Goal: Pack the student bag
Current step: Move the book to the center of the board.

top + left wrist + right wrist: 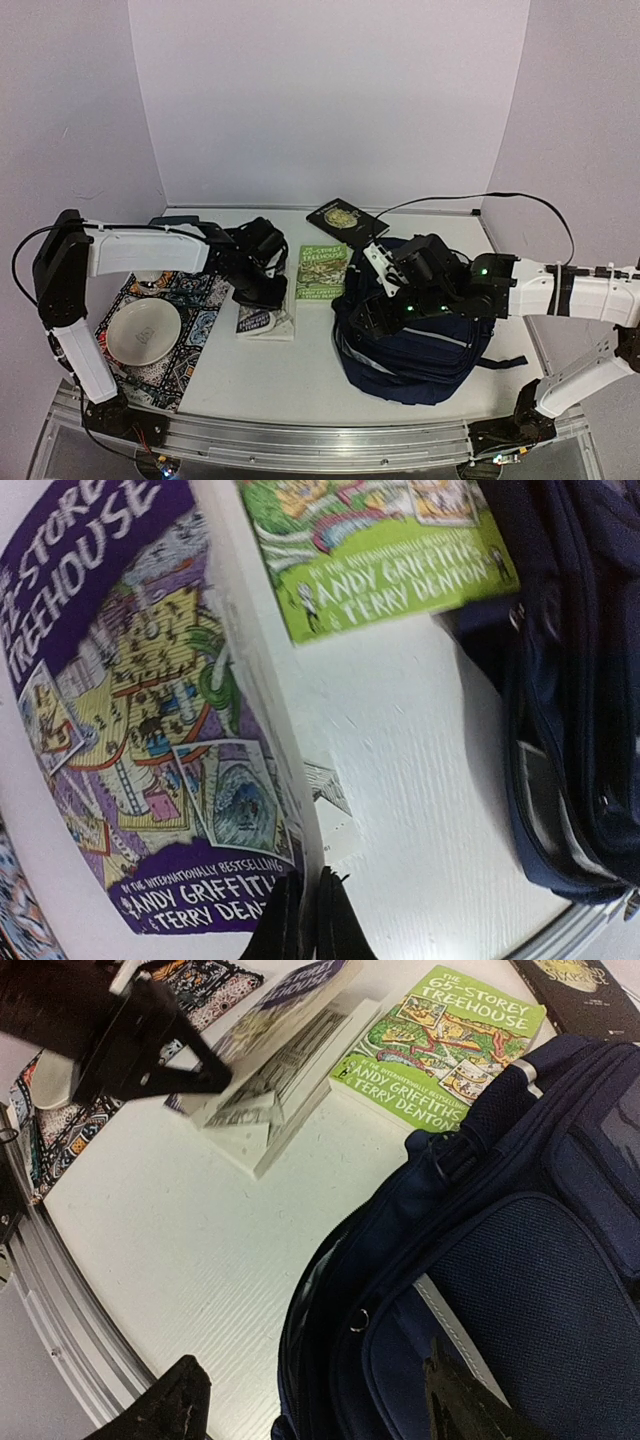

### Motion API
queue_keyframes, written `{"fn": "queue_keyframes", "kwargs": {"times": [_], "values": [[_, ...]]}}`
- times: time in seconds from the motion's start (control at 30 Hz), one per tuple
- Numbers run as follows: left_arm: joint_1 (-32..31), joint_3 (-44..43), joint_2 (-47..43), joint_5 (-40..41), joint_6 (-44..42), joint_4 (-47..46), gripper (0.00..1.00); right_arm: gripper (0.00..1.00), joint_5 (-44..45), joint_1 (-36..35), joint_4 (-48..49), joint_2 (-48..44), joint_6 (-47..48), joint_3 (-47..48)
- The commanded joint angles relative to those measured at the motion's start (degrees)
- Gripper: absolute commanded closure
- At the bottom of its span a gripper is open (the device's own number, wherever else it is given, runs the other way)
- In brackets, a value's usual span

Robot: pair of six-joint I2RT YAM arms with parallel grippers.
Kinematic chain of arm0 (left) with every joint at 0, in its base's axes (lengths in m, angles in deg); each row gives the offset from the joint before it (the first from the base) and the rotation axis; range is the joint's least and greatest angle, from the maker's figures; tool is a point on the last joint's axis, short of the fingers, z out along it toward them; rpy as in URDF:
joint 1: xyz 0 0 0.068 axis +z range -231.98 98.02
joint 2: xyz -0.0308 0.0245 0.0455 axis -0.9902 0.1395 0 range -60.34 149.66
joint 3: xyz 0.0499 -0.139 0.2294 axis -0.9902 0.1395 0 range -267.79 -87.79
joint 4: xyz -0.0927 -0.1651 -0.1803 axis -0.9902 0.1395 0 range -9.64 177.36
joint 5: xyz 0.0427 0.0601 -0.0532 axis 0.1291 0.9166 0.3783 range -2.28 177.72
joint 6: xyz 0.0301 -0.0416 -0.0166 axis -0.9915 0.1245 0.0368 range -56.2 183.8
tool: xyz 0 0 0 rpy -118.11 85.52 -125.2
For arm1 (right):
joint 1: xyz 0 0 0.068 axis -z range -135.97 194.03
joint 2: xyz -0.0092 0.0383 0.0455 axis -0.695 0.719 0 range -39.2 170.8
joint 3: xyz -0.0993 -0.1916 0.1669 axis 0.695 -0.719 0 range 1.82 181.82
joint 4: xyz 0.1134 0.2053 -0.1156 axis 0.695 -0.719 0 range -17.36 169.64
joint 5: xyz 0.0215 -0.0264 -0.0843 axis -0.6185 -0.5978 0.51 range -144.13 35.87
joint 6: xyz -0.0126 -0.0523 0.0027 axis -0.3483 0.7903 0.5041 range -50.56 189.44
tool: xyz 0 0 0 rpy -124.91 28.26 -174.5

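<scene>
We are grasping purple Treehouse book (pixel 130 730) in clenched left gripper (pixel 305 920); next, likely: carrying it toward 3 o'clock, into student bag (pixel 430 340) (right gripper (pixel 318 1395) released).

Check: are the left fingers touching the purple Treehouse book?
Touching. Left wrist view: the left gripper has its fingers pinched shut on the bottom edge of the purple Treehouse book, at its raised cover.
</scene>
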Motion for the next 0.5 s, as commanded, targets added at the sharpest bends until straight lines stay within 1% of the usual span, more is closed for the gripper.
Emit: {"fn": "queue_keyframes", "kwargs": {"times": [0.0, 0.07, 0.1, 0.13, 0.2, 0.3, 0.37, 0.4, 0.47], "values": [[-4.62, 1.17, -8.61, -3.07, 7.56, -2.04, 1.0, 0.26, -1.19, 0.11, 3.01, 1.25, -2.88, 1.4], [-6.62, 2.71, -10.37, -3.87, 9.61, -2.05, 0.98, 0.26, -2.23, 0.14, 4.8, 2.19, -3.79, 1.35], [-7.66, 3.7, -11.27, -3.96, 10.63, -2.11, 0.94, 0.26, -2.78, 0.15, 5.35, 2.71, -4.43, 1.35], [-8.65, 4.88, -11.98, -4.07, 11.63, -2.26, 0.87, 0.26, -2.95, 0.15, 5.85, 3.18, -5.18, 1.36], [-10.45, 7.38, -13.7, -4.09, 13.26, -2.76, 0.65, 0.26, -4.32, 0.1, 7.02, 4.58, -6.42, 1.46], [-10.63, 9.93, -17.75, -2.22, 13.98, -3.54, 0.46, 0.24, -4.9, 0.09, 8.05, 6.79, -7.99, 2.23], [-9.88, 10.95, -19.8, 0.3, 13.68, -3.63, 0.36, 0.22, -4.82, 0.12, 8.6, 8.56, -8.89, 3.22], [-8.87, 11.44, -20.69, 2.01, 13.54, -3.71, 0.33, 0.21, -4.86, 0.14, 8.75, 9.51, -9.25, 3.92], [-6.45, 12.95, -21.73, 2.52, 12.75, -4.32, 0.29, 0.19, -5.21, 0.14, 9.04, 11.23, -9.57, 5.68]]}}
